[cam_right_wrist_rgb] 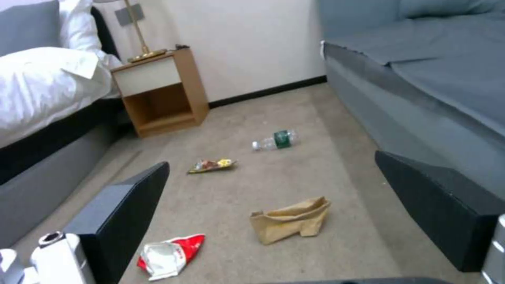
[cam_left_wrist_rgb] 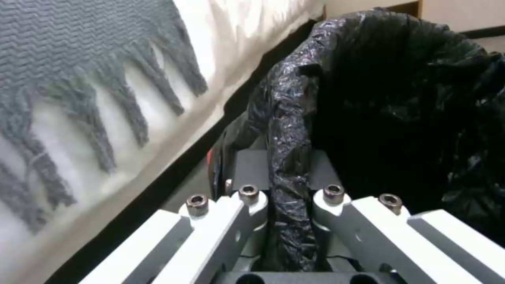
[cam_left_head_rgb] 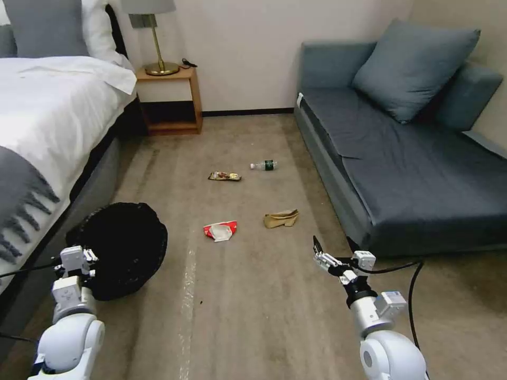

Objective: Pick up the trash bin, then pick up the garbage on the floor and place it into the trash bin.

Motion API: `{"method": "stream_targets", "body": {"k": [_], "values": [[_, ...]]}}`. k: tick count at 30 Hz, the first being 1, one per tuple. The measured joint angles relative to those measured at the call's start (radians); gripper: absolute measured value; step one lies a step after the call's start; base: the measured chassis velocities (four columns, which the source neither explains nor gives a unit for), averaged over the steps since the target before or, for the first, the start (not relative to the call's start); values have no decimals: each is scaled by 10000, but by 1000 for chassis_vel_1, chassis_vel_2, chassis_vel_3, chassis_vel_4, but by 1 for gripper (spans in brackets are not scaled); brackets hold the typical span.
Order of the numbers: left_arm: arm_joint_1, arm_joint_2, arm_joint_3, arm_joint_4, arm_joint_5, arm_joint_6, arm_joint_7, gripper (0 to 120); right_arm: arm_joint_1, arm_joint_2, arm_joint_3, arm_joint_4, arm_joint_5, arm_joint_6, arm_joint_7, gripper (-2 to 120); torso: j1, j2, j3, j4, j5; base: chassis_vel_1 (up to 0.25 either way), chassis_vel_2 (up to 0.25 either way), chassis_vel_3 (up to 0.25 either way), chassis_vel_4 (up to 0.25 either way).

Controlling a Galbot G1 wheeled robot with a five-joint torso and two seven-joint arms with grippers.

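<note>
- The left gripper [cam_left_wrist_rgb: 288,197] was clamped on the trash bin [cam_left_head_rgb: 124,248] rim beside the bed [cam_left_head_rgb: 47,132].
- The right gripper [cam_right_wrist_rgb: 284,205] hung spread apart above the carpet.
- The bottle [cam_left_head_rgb: 264,165] wore a green label, unreadable.

One trash bin [cam_left_head_rgb: 124,248], four garbage pieces [cam_left_head_rgb: 221,230].

You're looking at a beige carpet [cam_left_head_rgb: 253,316] running btwn a bed [cam_left_head_rgb: 47,116] on the left and a grey-blue sofa [cam_left_head_rgb: 422,179] on the right. A grey fringed throw [cam_left_head_rgb: 18,195] is hanging over the bed's white duvet, w/ a grey pillow [cam_left_head_rgb: 45,26] lying at its head. A wooden nightstand [cam_left_head_rgb: 171,100] is standing against the back wall, carrying a brass lamp [cam_left_head_rgb: 156,37]. A grey cushion [cam_left_head_rgb: 414,66] is leaning in the sofa's corner.
</note>
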Motion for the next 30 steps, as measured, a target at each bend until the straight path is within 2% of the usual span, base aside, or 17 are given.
{"method": "stream_targets", "body": {"k": [15, 22, 30], "values": [[-15, -31, 39, -2, 42, -24, 6, 6, 24, -80, -6, -118, -49, 69, -115, 100, 0, 0, 0, 0, 2, -87, 83, 87, -87], [-1, -69, 47, 9, 64, -63, 8, 6, 7, -59, 51, -245, -117, 227, -510, 100, 0, 0, 0, 0, 3, -117, 111, 112, -105], [75, -80, 11, 162, 66, -400, 123, 6, 17, 26, 28, -444, -304, 281, -553, 100, 0, 0, 0, -1, 1, -114, 113, 106, -111]]}}
